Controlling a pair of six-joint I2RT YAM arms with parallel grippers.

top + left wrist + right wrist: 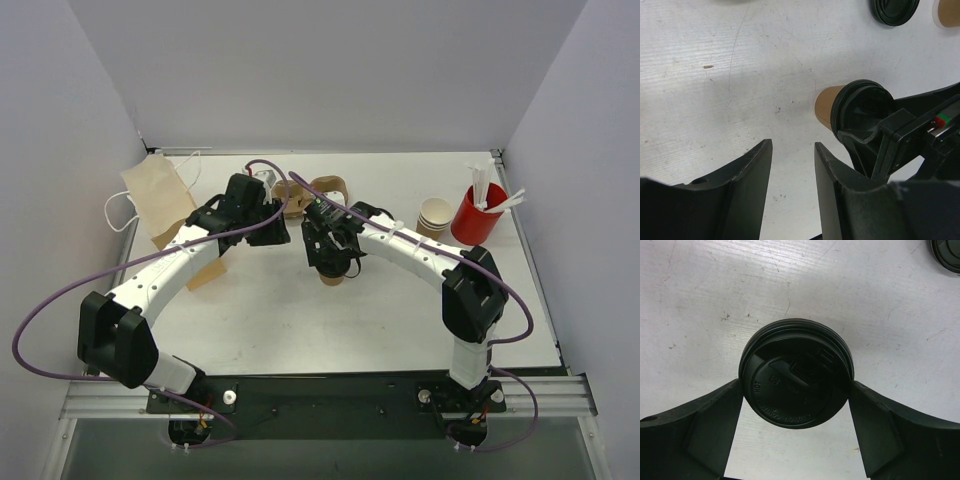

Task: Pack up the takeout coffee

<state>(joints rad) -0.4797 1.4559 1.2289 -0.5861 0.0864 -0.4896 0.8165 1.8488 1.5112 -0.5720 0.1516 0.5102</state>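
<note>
The takeout coffee [330, 278] stands upright on the white table [300, 320], a tan paper cup [827, 105] with a black lid [796, 372] on top. My right gripper [796, 385] reaches down over it, and its two fingers touch opposite sides of the lid's rim. In the left wrist view the right gripper's black body covers part of the lid [862, 107]. My left gripper [792, 147] hovers just left of the cup. Its jaws stand partly apart with only bare table between them.
A brown paper bag [160, 200] lies at the back left. A kraft cup carrier [310, 190] sits behind the grippers. Stacked beige cups [435, 215] and a red cup with white sticks [478, 215] stand at the back right. A spare black lid [894, 10] lies nearby.
</note>
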